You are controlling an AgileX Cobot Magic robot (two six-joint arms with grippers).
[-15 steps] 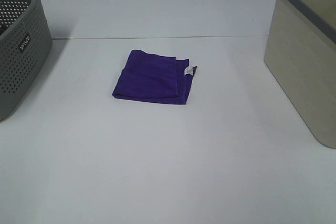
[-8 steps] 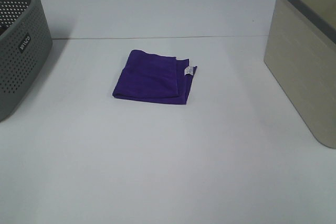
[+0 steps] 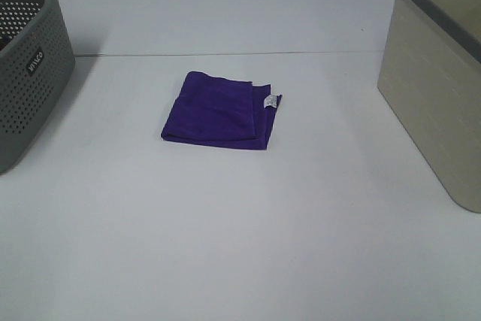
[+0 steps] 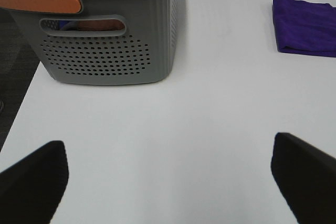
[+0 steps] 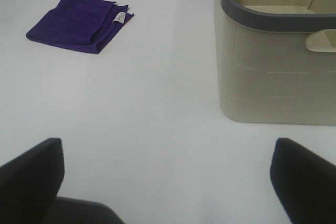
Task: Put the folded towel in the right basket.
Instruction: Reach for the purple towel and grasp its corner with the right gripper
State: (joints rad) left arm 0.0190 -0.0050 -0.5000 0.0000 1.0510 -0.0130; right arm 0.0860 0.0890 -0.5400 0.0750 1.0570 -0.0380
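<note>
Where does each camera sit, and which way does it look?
Exterior high: mounted high, looking down on purple towel between grey basket and beige basket; no robot shows.
Left wrist: on the arm, facing grey basket; left gripper fingertips show.
Right wrist: facing beige basket; right gripper fingertips show.
All three share the purple towel.

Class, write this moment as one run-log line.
towel folded on table | right basket without it | left tool open | right tool open

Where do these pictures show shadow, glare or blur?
Exterior high view: soft light, no glare, faint shadow beside the grey perforated plastic basket; folded purple towel sharp. Left wrist view: left end effector dark and blurred. Right wrist view: right end effector likewise, beige plastic basket sharp.
</note>
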